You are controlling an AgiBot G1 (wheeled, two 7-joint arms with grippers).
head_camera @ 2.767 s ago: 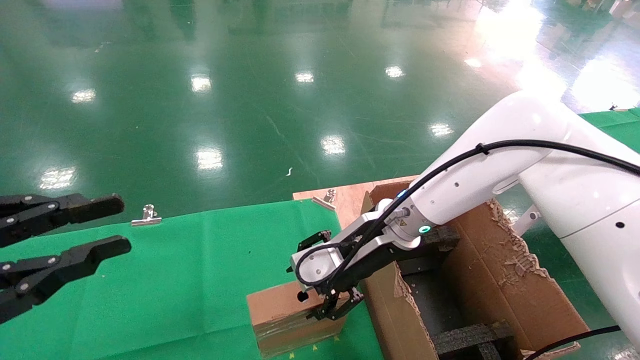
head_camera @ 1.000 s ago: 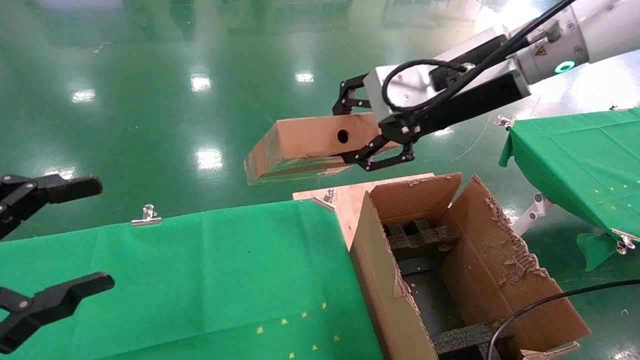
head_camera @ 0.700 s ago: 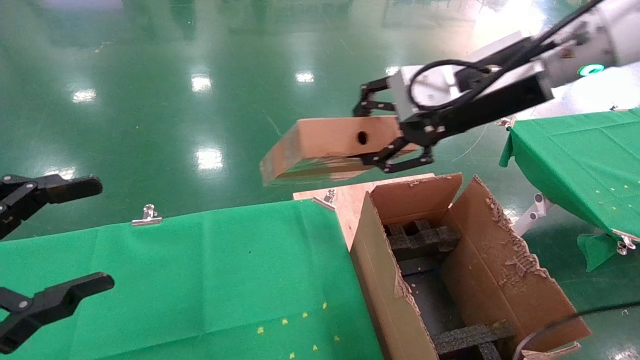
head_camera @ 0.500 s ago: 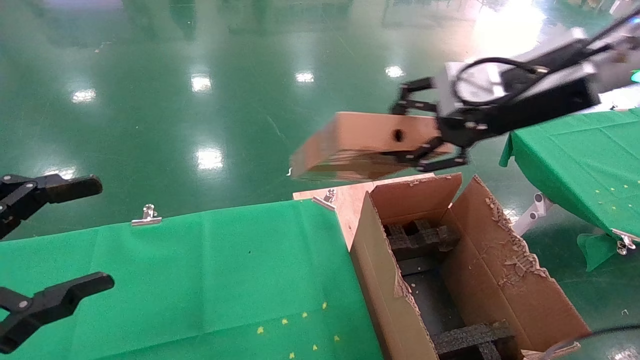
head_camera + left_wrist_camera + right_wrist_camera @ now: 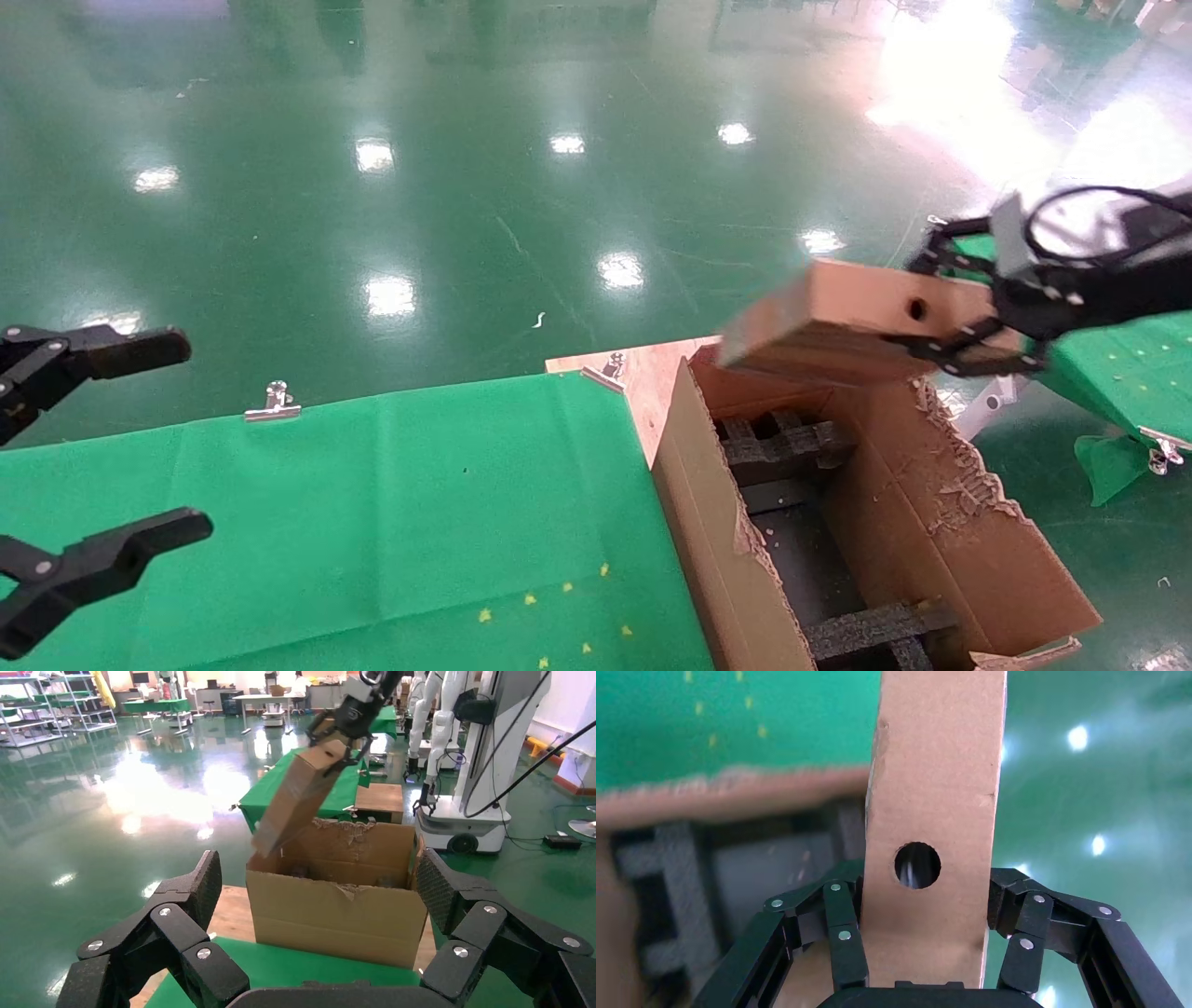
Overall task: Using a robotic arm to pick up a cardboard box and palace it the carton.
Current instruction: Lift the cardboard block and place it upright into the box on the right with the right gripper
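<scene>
My right gripper (image 5: 964, 312) is clenched on the cardboard box (image 5: 852, 321), holding it in the air, tilted, above the far end of the carton (image 5: 941, 522); the carton stands against the green table's (image 5: 372, 522) right edge; my left gripper (image 5: 93, 457) hangs spread open at the table's left edge.

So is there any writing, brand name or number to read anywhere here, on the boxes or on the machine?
None can be read.
Cardboard box, held by the right end effector: plain brown, a round hole, no print.
Carton: bare torn cardboard, no label showing.
Green cloth: only small yellow marks, not letters.
Left end effector: plain black, no marking.
Machines in the hall behind, in the left wrist view: too small to tell.
</scene>
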